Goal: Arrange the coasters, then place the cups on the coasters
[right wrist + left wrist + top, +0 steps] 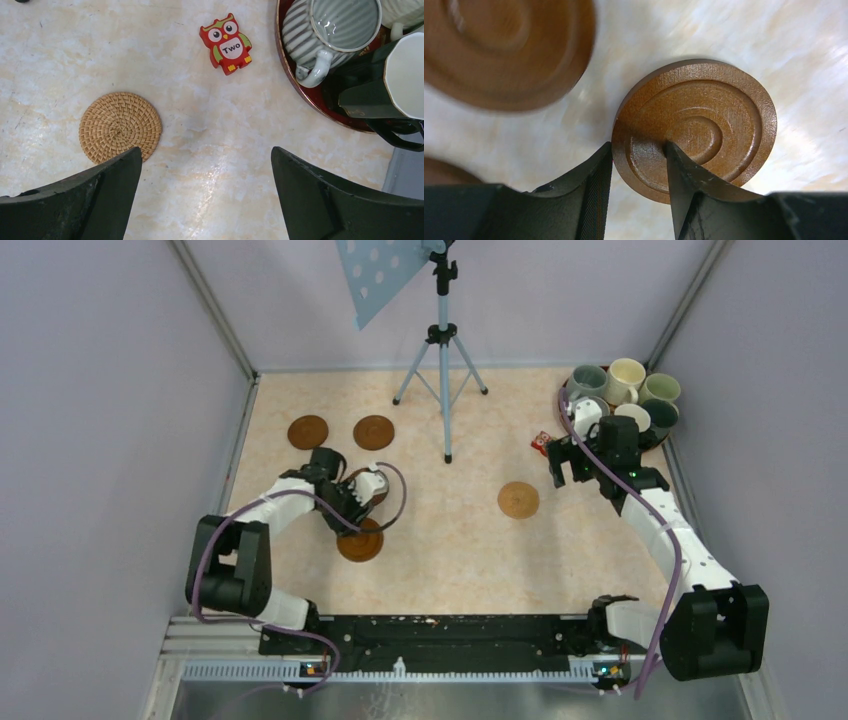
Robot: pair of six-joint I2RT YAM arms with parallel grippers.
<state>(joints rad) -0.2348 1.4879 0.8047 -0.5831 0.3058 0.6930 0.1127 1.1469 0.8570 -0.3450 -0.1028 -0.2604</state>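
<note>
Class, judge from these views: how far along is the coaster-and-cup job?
Looks done: two coasters side by side at the far left, a woven coaster mid-table. In hand: the left gripper pinches the rim of a wooden coaster. Left: every cup sits on the red tray, none on a coaster; the right gripper hangs open beside it.

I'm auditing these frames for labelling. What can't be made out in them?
- Left wrist view: the upper-left coaster is blurred and cut by the frame edges; the lower-left coaster is mostly hidden behind the left gripper.
- Same view: whether that gripper clamps the middle coaster or only touches it.
- Right wrist view: the dark mug is cut off by the right edge.
- Top view: the owl toy is too small to read.
</note>
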